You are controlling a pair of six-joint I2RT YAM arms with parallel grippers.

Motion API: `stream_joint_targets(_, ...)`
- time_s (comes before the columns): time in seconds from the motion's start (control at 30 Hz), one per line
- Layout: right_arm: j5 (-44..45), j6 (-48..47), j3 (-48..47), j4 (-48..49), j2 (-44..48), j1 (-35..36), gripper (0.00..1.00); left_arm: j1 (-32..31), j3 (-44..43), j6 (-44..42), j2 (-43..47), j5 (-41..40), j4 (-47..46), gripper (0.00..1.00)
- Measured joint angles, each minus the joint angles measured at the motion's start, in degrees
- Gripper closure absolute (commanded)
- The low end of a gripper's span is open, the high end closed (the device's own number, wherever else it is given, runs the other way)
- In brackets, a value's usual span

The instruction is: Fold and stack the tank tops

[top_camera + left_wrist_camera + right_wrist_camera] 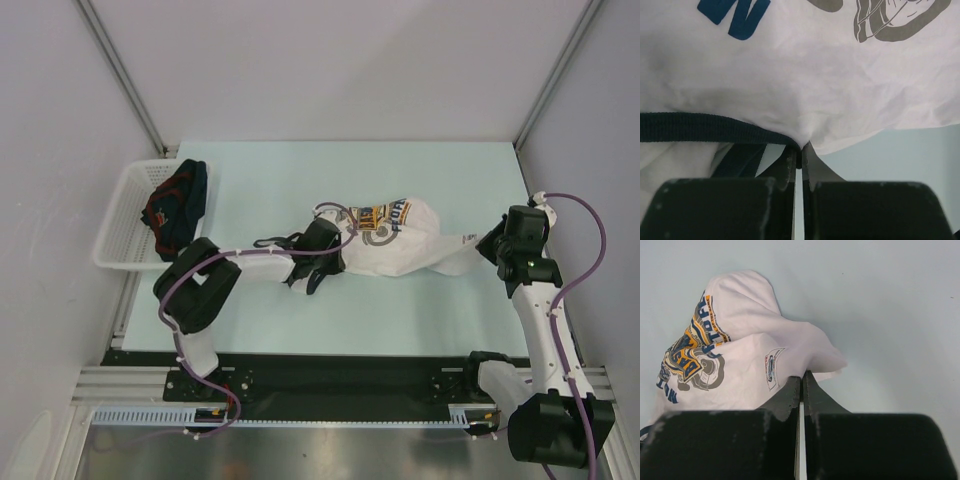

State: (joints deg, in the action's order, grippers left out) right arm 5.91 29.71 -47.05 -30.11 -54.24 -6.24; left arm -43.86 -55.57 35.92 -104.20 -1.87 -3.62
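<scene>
The white tank top (pixel 400 252) lies crumpled in the middle of the table (pixel 290 185), between the 2 arms. Its yellow and blue chest print (pixel 385 216) faces up.

The left gripper (pixel 332 248) is at the left end of this top. In the left wrist view the jaws are closed, and the cloth gathers into small wrinkles exactly where the fingertips (pixel 790 155) meet. The dark trim (pixel 695 127) runs into the same point, so this gripper pinches the white tank top at its trimmed edge.

The right gripper (pixel 484 247) is at the right end, where the cloth is drawn into a narrow point toward it. In the right wrist view the jaws are pressed together, with only a thin line between them, and the white cloth (pixel 745 365) reaches down to the tips. It holds the edge of the same top. A small oval label (pixel 771 368) shows on the cloth just above the fingers.

The navy tank top (pixel 180 205), with dark-red trim, lies bunched in the white basket (pixel 118 228) at the left edge of the table. It lies against the basket's right side, well apart from both grippers.
</scene>
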Motion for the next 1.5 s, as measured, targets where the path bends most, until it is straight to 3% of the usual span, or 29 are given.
stream_joint_targets(0.2,-0.4,0.0,0.0,0.0,-0.1,0.0,1.0,-0.1,-0.3,-0.4,4.1,-1.7,5.9,1.0)
stream_joint_targets(0.4,-4.3,-0.4,0.0,1.0,-0.4,0.5,1.0,-0.1,-0.6,-2.0,24.1,-7.2,17.4,1.0)
stream_joint_targets(0.57,-6.1,-1.4,0.0,1.8,0.5,5.2,1.0,-0.1,-1.2,-2.0,36.6,-8.7,24.1,1.0)
stream_joint_targets(0.7,-4.6,-1.6,0.0,0.5,2.3,9.1,1.0,-0.1,1.0,-1.2,43.1,-8.4,28.3,1.0)
stream_joint_targets(0.97,3.3,-1.2,1.1,-4.2,11.5,9.4,1.0,-1.5,6.1,0.8,51.5,-8.4,35.3,0.99)
stream_joint_targets(1.13,6.5,-0.7,1.1,-4.5,13.3,9.4,1.0,-1.6,6.1,0.6,48.4,-7.7,33.6,1.0)
stream_joint_targets(1.5,6.8,-0.6,0.2,-2.8,-1.2,7.3,1.0,-0.5,-0.3,-2.5,24.1,-4.7,27.7,1.0)
